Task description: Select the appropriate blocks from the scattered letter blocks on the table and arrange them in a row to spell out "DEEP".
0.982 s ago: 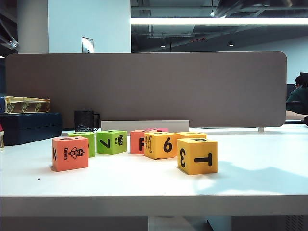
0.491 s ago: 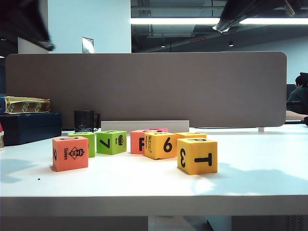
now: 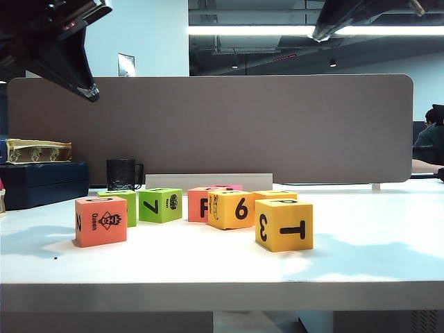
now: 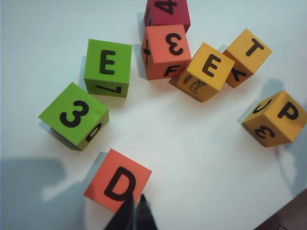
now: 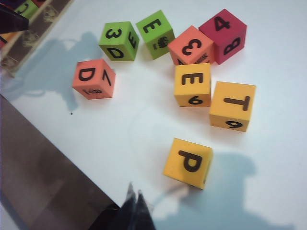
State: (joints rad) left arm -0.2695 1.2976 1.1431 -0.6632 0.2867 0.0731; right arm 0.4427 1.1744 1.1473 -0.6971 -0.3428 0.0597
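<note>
The salmon cube point(image 3: 101, 220) with the Queen picture shows D on top point(image 4: 118, 179). Lime-green 7 cube point(image 3: 160, 205) has E on top point(image 4: 108, 67). Top of the yellow-orange 6 cube point(image 3: 231, 209) reads E point(image 4: 205, 71). The front yellow-orange 3/T cube point(image 3: 284, 224) carries P on top point(image 5: 188, 163). My left gripper point(image 4: 134, 199) is shut and empty, high above the table point(image 3: 89, 92), its tips over the D cube's near edge. My right gripper point(image 5: 134, 194) is shut and empty, high at upper right point(image 3: 320, 36), short of the P cube.
Other cubes: green 3 point(image 4: 74, 115), salmon F point(image 3: 200, 203), yellow T point(image 4: 247, 56), dark pink 4 point(image 4: 167, 12). A black mug point(image 3: 123, 173) and a dark case point(image 3: 43, 182) stand at back left before a grey partition point(image 3: 208, 125). The table's front edge point(image 3: 222, 295) runs below.
My left arm has swung into the exterior view from the upper left, coming down and rightward. The right arm has hardly moved. No cube has shifted.
</note>
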